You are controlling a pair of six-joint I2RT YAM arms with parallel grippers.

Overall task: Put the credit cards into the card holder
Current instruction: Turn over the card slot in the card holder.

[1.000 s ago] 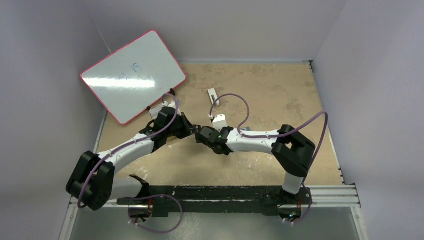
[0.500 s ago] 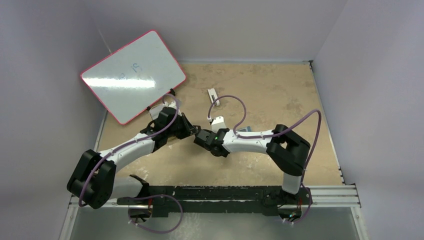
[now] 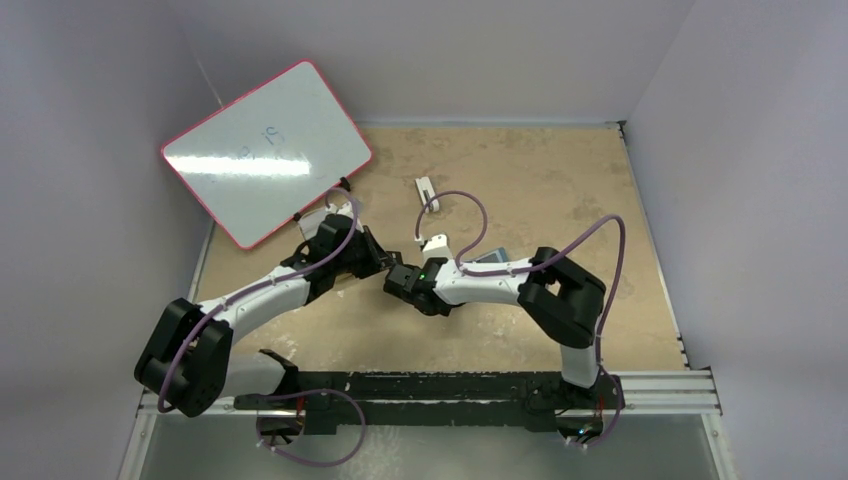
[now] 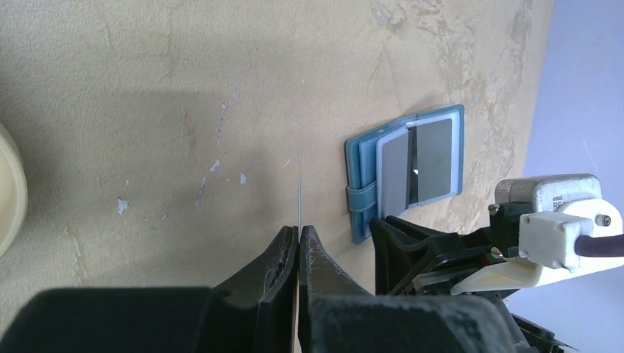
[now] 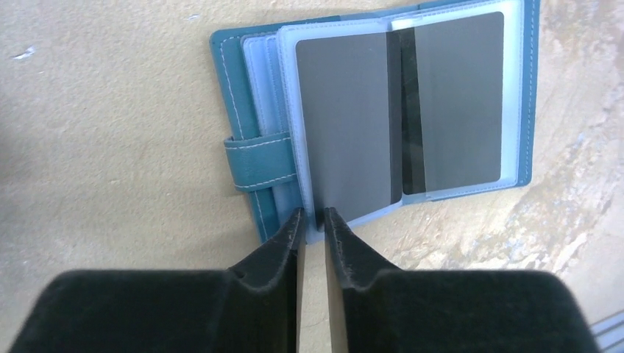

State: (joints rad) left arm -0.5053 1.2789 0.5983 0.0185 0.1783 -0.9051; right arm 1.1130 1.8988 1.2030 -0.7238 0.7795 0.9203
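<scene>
The teal card holder [image 5: 250,88] lies open on the table, with two grey credit cards [image 5: 346,125] in its clear sleeves. It also shows in the left wrist view [image 4: 360,184]. My right gripper [image 5: 310,215] stands with its jaws a narrow gap apart, tips at the near edge of the middle sleeve. My left gripper [image 4: 299,229] is shut on a credit card [image 4: 300,191] seen edge-on, to the left of the holder. In the top view the left gripper's tips are by the right gripper's body, and my right forearm partly hides the holder.
A red-rimmed whiteboard [image 3: 265,150] leans at the back left. A small white oblong block [image 3: 425,190] lies behind the grippers. A tan tray's rim [image 4: 11,191] shows at the left. Part of the card holder peeks from behind my right forearm.
My right arm has shifted a little, its gripper staying next to the left gripper. The left arm has held still with the card.
</scene>
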